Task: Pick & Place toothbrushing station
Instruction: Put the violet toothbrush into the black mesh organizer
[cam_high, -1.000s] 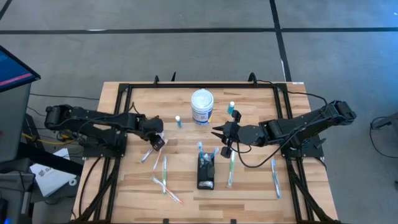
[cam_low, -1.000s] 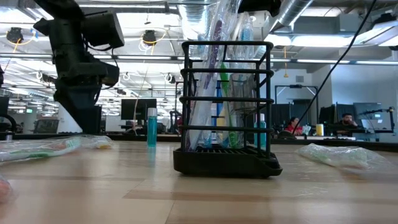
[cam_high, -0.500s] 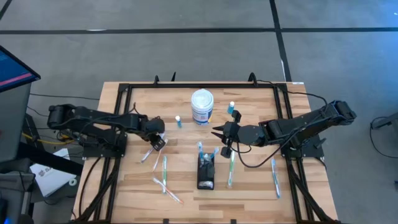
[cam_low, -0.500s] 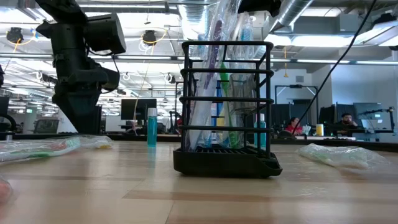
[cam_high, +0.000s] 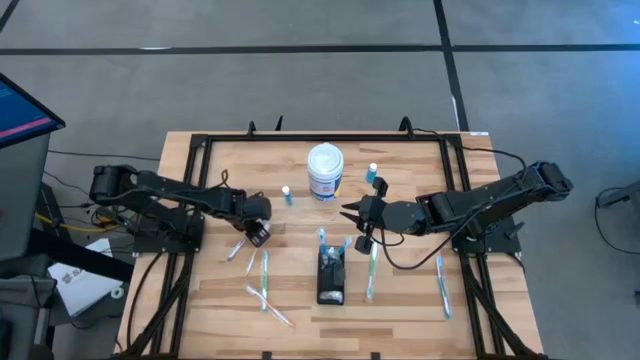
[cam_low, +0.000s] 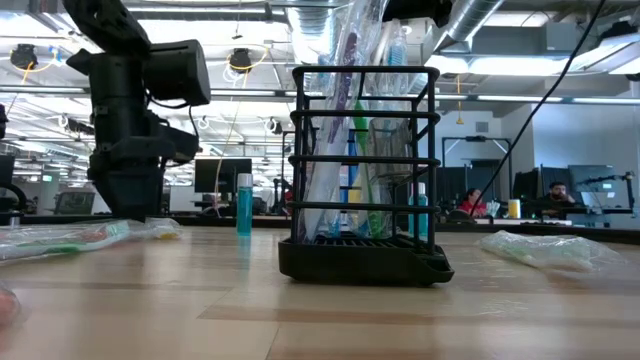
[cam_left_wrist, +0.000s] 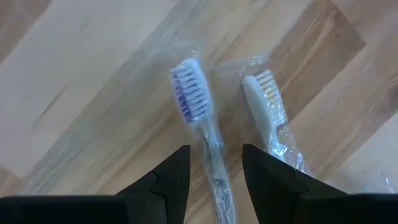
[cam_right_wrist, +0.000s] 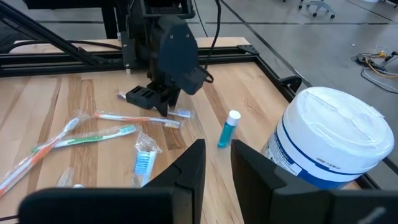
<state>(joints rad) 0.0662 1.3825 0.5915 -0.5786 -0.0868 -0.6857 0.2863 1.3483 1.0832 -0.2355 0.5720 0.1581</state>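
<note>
Your left tool (cam_left_wrist: 214, 163) has dropped lower, fingers open astride a wrapped purple-bristled toothbrush (cam_left_wrist: 198, 124) — nothing gripped. The black slotted toothbrushing station (cam_high: 331, 273) stands mid-table; right tool (cam_high: 352, 216) waits half-open, empty.

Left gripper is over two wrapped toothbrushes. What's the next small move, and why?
Probably lower the left gripper straight down and close. Its open fingers already straddle the handle of the purple-bristled toothbrush, which lies flat on the table. The white-bristled toothbrush lies close beside it, so keep centred to avoid catching its wrapper.
</note>
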